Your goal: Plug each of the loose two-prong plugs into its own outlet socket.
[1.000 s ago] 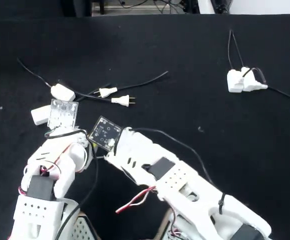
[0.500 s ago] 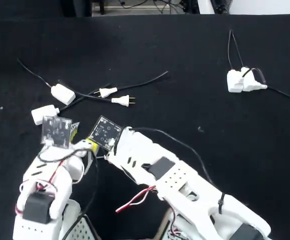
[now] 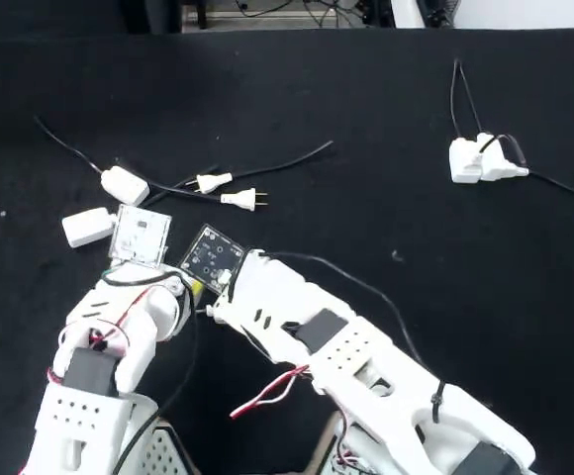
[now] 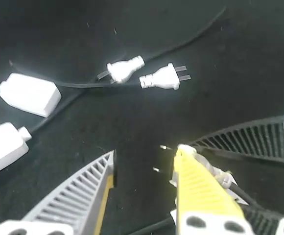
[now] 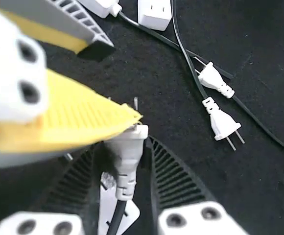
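My right gripper (image 5: 124,144) is shut on a white two-prong plug (image 5: 127,152), whose prongs point left, towards the white outlet sockets. My left gripper (image 4: 144,156) is open just beside it, and its yellow finger (image 4: 201,188) lies against the held plug (image 4: 223,177). Two loose white plugs (image 3: 213,181) (image 3: 242,199) lie side by side on the black table. Two white outlet sockets (image 3: 124,184) (image 3: 87,227) sit to their left. Both wrists (image 3: 141,237) (image 3: 213,255) hang close together near the table's front left.
At the far right, another white socket (image 3: 465,160) has a plug (image 3: 500,166) in it, with its black cord trailing off. Black cords (image 3: 287,158) run across the mat behind the loose plugs. The table's middle and right are bare black mat (image 3: 396,257).
The left wrist drew back towards its base, then came forward and right, ending close against the right gripper. The right arm and its plug stayed still.
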Controlling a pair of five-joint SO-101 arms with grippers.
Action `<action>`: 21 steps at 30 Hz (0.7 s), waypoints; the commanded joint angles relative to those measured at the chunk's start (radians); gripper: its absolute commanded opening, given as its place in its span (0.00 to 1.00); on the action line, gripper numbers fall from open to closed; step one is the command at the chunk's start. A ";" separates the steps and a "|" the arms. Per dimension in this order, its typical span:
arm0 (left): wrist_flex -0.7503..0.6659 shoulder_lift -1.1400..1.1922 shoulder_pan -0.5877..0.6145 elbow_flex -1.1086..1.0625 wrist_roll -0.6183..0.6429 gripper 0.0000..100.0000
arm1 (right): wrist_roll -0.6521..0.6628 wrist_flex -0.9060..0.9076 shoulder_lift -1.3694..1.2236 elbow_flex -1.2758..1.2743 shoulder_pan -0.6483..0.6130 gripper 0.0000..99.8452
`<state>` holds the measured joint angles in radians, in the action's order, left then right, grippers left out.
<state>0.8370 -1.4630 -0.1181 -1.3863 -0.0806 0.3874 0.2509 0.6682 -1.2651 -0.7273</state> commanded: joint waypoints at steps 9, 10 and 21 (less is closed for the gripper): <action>-0.054 0.029 0.097 0.012 -0.011 0.20 | -0.002 0.072 0.189 -0.015 0.009 0.01; -0.054 0.029 0.097 0.012 -0.011 0.20 | -0.002 0.089 0.223 -0.021 0.009 0.01; -0.054 0.029 0.097 0.015 -0.011 0.20 | -0.006 0.118 0.395 -0.096 0.009 0.01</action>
<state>0.7986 -1.4308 -0.0261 -1.3878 -0.0836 0.3905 0.3659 1.0257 -1.3663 -0.7273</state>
